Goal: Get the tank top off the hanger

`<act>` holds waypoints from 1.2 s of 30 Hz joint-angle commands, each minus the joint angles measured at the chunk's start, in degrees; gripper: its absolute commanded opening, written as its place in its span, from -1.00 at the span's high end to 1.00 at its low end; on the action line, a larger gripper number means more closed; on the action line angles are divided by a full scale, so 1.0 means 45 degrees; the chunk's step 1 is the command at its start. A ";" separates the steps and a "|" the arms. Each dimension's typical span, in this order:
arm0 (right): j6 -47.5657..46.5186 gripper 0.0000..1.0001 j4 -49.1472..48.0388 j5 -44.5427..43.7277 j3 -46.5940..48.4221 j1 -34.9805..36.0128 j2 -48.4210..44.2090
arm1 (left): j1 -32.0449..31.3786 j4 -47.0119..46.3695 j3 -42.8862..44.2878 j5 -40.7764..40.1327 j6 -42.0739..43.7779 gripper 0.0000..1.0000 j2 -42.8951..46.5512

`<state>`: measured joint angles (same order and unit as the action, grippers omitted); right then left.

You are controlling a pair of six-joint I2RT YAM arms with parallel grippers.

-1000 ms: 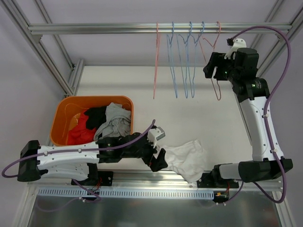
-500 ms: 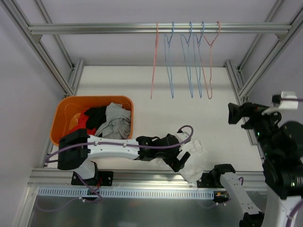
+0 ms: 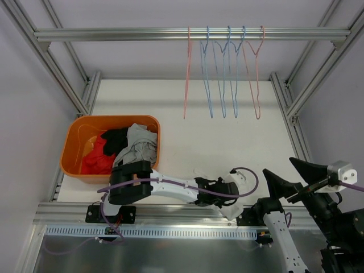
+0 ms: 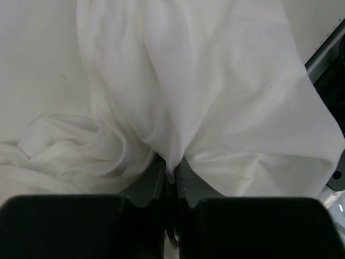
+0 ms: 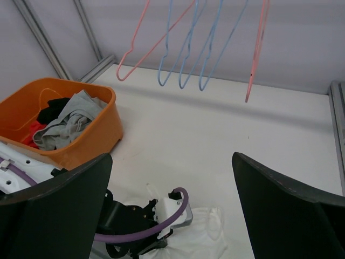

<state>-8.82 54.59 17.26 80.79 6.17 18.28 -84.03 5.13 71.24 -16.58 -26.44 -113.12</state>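
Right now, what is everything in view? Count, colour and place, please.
rail: one, silver, overhead at the far end
pink hangers: two, outermost on the rail
blue hangers: three, between the pink ones
bin: one, orange, table's left
clothes: heap, grey, black, red, in the bin
tank top: one, white, crumpled at the table's near edge
table: one, white, below the rail
left gripper: black, shut on the tank top
right gripper: black, open, raised at near right

The white table (image 3: 227, 142) carries an orange basket (image 3: 114, 117). To the right of the basket, near the front edge, lies a crumpled white tank top (image 4: 215, 108).
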 commanded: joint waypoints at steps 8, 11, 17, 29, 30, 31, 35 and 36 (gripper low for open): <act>0.0182 -0.99 -0.0080 0.0385 0.0230 0.0072 -0.1309 | -0.0858 0.4951 -0.0070 -0.4712 -0.1449 1.00 0.3117; 0.0299 -0.99 -0.0099 0.0267 0.0054 0.0210 -0.1426 | -0.0839 0.6396 0.0202 -0.6097 -0.1878 1.00 0.4763; 0.0358 -0.99 -0.0099 -0.0122 -0.0005 0.0444 -0.1524 | 0.0000 0.9346 0.0731 -0.7604 -0.3186 1.00 0.7338; 0.0514 -0.99 -0.0529 -0.0534 -0.0161 0.0640 -0.1212 | 0.3140 1.0306 0.1882 -0.8738 -0.1746 1.00 1.1855; 0.0515 -0.99 -0.0587 -0.0515 -0.0219 0.0640 -0.1211 | 0.3494 1.0306 0.2057 -0.8738 -0.1607 1.00 1.2011; 0.0553 -0.99 -0.0684 -0.0495 -0.0355 0.0659 -0.1231 | 0.3923 1.0326 0.2098 -0.8718 -0.1490 1.00 1.2303; 0.0748 -0.99 -0.0880 -0.0378 -0.0590 0.0640 -0.1250 | 0.6944 1.0268 0.1554 -0.7220 -0.1196 1.00 1.2891; 0.0807 -0.99 -0.0997 -0.0339 -0.0630 0.0640 -0.1270 | 0.7418 1.0287 0.1377 -0.6924 -0.1215 1.00 1.2969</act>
<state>-6.61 54.08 15.44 78.41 8.69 11.88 -56.03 50.11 78.78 -51.42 -34.17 -55.61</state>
